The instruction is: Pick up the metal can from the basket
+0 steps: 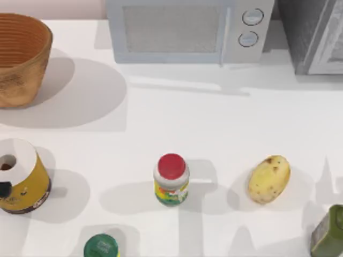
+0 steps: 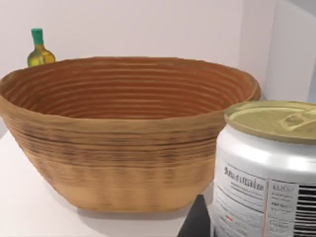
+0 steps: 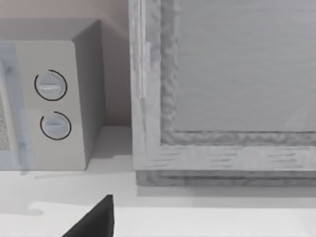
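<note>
The metal can (image 2: 269, 163), white-labelled with a barcode and a dull olive round end, stands upright close to the camera in the left wrist view. It is outside the basket (image 2: 123, 163), beside its outer wall. My left gripper (image 2: 232, 227) is shut on the can. One dark finger (image 2: 196, 221) lies against the can's side and the other is hidden behind it. In the top view the orange-brown woven basket (image 1: 19, 64) sits at the table's far left corner. My right gripper (image 3: 94, 219) is parked facing the microwave and a grey cabinet.
A microwave (image 1: 185, 29) and a grey cabinet (image 1: 316, 35) line the back. Nearer the front stand a large yellow can (image 1: 19, 179), a red-lidded jar (image 1: 171, 179), a potato (image 1: 269, 179), a green bottle (image 1: 329, 233) and a green lid (image 1: 101, 247). An oil bottle (image 2: 39, 49) stands behind the basket.
</note>
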Robot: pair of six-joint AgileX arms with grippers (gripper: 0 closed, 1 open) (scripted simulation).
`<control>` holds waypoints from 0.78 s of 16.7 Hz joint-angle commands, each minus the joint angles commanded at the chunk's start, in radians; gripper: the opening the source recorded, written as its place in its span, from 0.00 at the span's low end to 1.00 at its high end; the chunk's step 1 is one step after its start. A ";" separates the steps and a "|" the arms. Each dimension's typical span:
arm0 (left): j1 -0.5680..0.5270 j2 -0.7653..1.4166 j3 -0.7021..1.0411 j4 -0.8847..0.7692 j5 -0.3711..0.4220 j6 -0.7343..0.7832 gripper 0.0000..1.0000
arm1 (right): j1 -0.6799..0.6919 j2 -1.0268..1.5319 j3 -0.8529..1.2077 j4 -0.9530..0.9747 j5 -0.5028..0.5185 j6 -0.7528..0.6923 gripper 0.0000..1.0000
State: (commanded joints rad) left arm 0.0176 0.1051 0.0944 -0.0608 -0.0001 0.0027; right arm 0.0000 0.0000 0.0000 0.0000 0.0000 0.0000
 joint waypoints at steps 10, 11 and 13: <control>-0.015 -0.101 -0.094 0.059 -0.001 -0.001 0.00 | 0.000 0.000 0.000 0.000 0.000 0.000 1.00; -0.016 -0.093 -0.088 0.064 0.004 -0.001 0.00 | 0.000 0.000 0.000 0.000 0.000 0.000 1.00; -0.023 -0.047 -0.059 0.092 0.028 -0.002 0.00 | 0.000 0.000 0.000 0.000 0.000 0.000 1.00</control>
State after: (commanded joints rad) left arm -0.0056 0.0582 0.0359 0.0308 0.0274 0.0006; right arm 0.0000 0.0000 0.0000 0.0000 0.0000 0.0000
